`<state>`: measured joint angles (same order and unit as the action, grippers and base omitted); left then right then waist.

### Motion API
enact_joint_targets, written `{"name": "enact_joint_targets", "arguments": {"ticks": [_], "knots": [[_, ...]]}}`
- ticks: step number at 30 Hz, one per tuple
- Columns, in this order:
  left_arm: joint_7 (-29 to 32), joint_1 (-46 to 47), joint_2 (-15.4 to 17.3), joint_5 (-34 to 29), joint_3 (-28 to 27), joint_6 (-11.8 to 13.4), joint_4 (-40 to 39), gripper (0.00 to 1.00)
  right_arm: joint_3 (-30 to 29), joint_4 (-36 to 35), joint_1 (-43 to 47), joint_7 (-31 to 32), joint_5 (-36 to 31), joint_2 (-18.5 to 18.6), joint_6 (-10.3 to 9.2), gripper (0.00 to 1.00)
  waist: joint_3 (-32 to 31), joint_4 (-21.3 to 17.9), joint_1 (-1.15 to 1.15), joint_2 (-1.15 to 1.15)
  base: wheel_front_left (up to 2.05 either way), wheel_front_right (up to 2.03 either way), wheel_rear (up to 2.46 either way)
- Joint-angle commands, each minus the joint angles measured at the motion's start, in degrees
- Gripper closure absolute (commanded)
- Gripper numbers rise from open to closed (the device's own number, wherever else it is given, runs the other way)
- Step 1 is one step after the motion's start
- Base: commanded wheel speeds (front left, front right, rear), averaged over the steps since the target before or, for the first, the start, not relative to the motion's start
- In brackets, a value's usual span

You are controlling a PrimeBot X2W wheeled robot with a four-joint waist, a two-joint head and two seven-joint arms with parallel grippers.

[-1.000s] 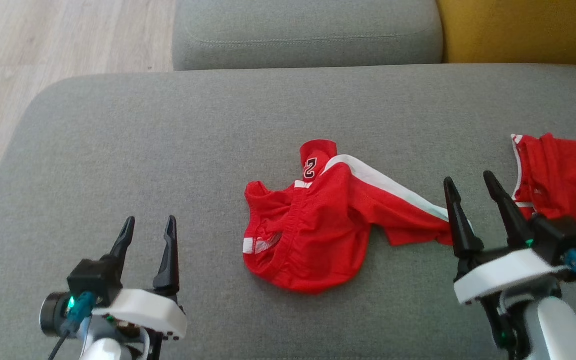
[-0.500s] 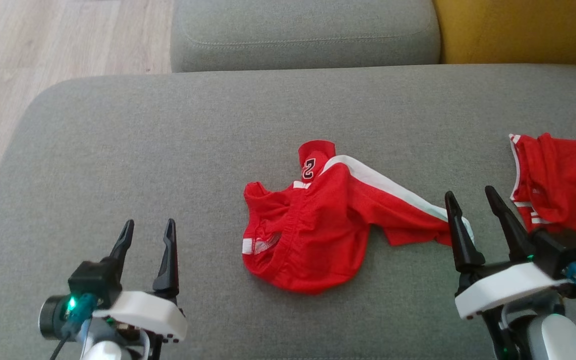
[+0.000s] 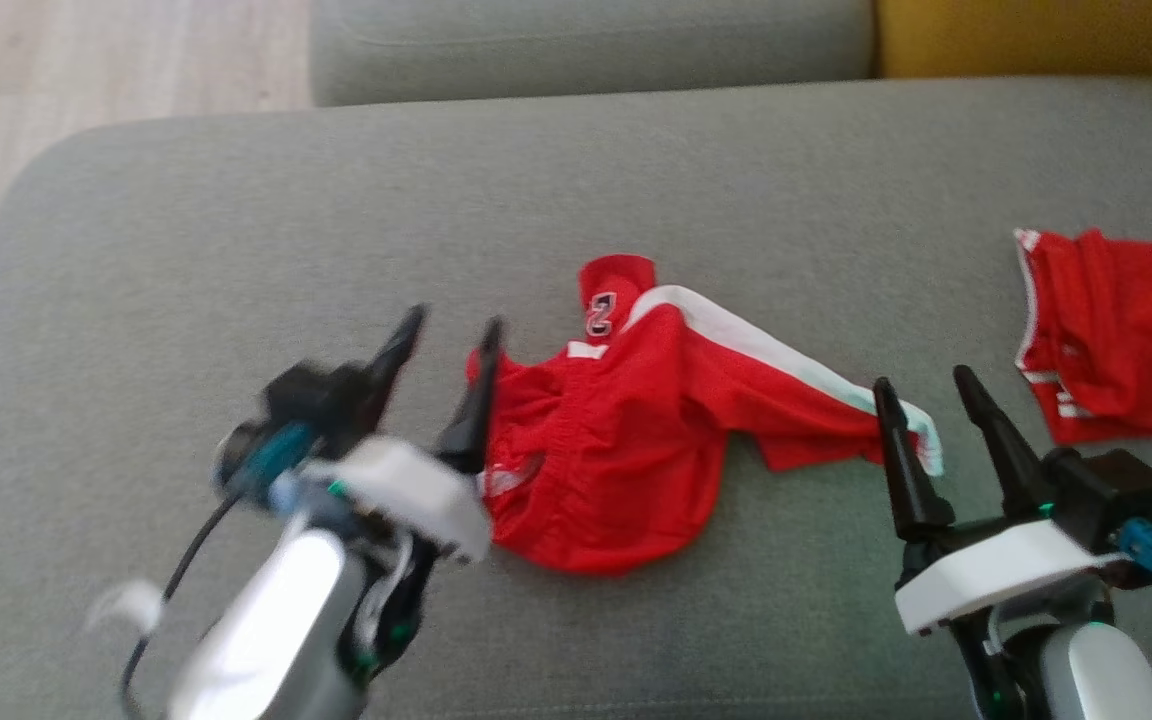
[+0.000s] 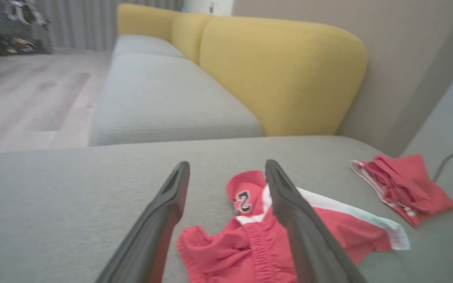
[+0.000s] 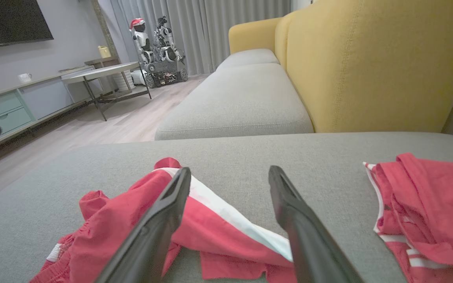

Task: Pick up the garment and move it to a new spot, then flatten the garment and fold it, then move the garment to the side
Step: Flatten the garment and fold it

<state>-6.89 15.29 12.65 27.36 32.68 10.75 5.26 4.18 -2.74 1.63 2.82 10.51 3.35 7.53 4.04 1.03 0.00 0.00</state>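
**Head view: the red garment (image 3: 626, 440) not yet picked up**

Our left gripper (image 3: 454, 320) stands with fingers spread and empty, its tips at the bunched waistband end of the red garment; the arm is blurred. Our right gripper (image 3: 920, 380) is likewise spread and empty, at the white-striped leg end. Whether any finger touches cloth we cannot tell. The garment lies crumpled in the middle of the grey seat (image 3: 236, 220). We judge the pickup to be the step in hand. To do it well, we should lower each pair of fingers over a raised fold, pinch cloth rather than upholstery, and lift both ends together. A second red garment (image 3: 1116, 330) lies near our right; we should steer clear of it.
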Motion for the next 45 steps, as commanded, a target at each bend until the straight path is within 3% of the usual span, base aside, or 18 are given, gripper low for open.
{"name": "enact_joint_targets", "arguments": {"ticks": [1, 8, 19, 20, 21, 22, 26, 31, 37, 45], "knots": [[1.37, 4.64, -0.64, 0.79, -1.00, -1.45, 0.57, 0.00, 1.85, -1.74, -3.01, 0.08, 0.07, -0.04, -0.04, 0.00, 1.30, -1.70, 0.00, 0.00, 0.00, 0.00, 0.00], [7.39, 10.72, -5.43, 7.16, 1.02, -8.07, 14.39, 0.00, 2.92, -0.58, -4.13, -0.25, 0.50, -0.15, -0.04, 0.00, 3.71, -5.53, 0.00, 0.00, 0.00, 0.00, 0.00], [9.70, 13.85, -7.80, 12.87, 0.56, -12.78, 28.02, 0.00, 2.64, 0.38, -4.09, -0.77, 0.98, -0.32, -0.04, 0.00, 4.84, -6.41, 0.00, 0.00, 0.00, 0.00, 0.00], [9.57, 14.07, -7.97, 13.24, 0.60, -13.26, 28.46, 0.17, 2.62, 0.46, -4.10, -0.80, 1.02, -0.33, -0.04, 0.00, 4.82, -6.31, 0.00, 0.00, 0.00, 0.00, 0.00], [9.24, 14.23, -8.13, 13.71, 0.54, -13.76, 28.64, 0.63, 2.58, 0.54, -4.12, -0.82, 1.09, -0.34, -0.04, 0.00, 4.81, -6.17, 0.00, 0.00, 0.00, 0.00, 0.00], [8.78, 14.40, -8.24, 13.94, 0.56, -14.16, 28.66, 1.00, 2.52, 0.60, -4.13, -0.83, 1.15, -0.35, -0.04, 0.00, 4.76, -5.99, 0.00, 0.00, 0.00, 0.00, 0.00], [4.73, 14.94, -7.21, 11.71, 1.15, -14.27, 26.67, 1.00, 2.02, 0.68, -3.88, -0.66, 1.66, -0.39, -0.04, 0.00, 4.34, -4.66, 0.00, 0.00, 0.00, 0.00, 0.00], [1.23, 14.48, -3.83, 7.17, 2.33, -12.38, 20.69, 1.00, 1.70, 0.81, -3.42, -0.11, 2.07, -0.42, -0.04, 0.00, 3.66, -2.94, 0.00, 0.00, 0.00, 0.00, 0.00], [2.40, 6.99, 1.11, 2.25, 6.73, -9.63, 12.83, 1.00, 1.78, 1.01, -2.75, 0.68, 2.68, -0.44, -0.04, 0.00, 2.59, -2.19, 0.00, 0.00, 0.00, 0.00, 0.00], [3.71, -3.27, 3.94, 1.36, 8.93, -5.08, 10.57, 1.00, 0.84, 0.92, -2.18, 1.97, 3.28, -0.46, -0.04, 0.00, 2.76, -1.66, 0.00, 0.00, 0.00, 0.00, 0.00]]}}
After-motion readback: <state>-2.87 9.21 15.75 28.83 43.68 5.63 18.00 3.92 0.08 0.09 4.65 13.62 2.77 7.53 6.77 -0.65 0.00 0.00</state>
